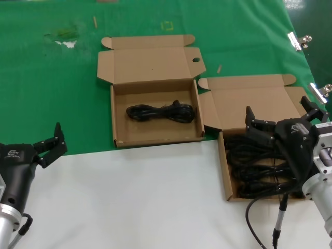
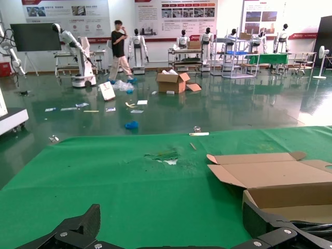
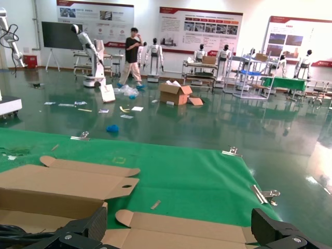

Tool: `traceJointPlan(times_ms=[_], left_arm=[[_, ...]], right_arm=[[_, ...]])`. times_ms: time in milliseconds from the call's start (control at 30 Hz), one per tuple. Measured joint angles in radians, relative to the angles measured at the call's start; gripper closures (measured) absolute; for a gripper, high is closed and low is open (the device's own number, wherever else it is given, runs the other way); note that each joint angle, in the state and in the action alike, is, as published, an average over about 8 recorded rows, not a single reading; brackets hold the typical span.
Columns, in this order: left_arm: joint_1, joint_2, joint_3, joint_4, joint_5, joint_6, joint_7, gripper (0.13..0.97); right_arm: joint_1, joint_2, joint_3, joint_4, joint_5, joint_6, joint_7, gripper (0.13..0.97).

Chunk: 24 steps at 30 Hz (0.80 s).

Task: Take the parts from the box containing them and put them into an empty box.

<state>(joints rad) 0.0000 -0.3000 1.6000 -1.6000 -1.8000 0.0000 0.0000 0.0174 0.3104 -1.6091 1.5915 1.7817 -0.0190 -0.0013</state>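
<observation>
While the left gripper (image 1: 52,142) waits well above the tabletop's (image 1: 145,197) left edge, jaws apart, the head view shows the right gripper (image 1: 280,122), jaws spread, over the right box (image 1: 224,171) full of cables (image 1: 249,171). One cable (image 1: 161,112) lies in the left box (image 1: 155,136).

Left wrist view: spread fingers (image 2: 78,225), left box (image 2: 270,181).

Right wrist view: spread fingers (image 3: 270,228) above both boxes' lids (image 3: 62,181).

Black cables (image 1: 161,112), brown boxes (image 1: 155,136), green cloth (image 1: 52,93), seemingly plain.
</observation>
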Motion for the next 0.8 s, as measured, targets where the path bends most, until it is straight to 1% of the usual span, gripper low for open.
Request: traceJointPlan(times_ms=[800], left_arm=[[0.000, 0.000, 0.000, 0.000, 0.000, 0.000, 0.000, 0.132]], right_arm=[[0.000, 0.000, 0.000, 0.000, 0.000, 0.000, 0.000, 0.129]])
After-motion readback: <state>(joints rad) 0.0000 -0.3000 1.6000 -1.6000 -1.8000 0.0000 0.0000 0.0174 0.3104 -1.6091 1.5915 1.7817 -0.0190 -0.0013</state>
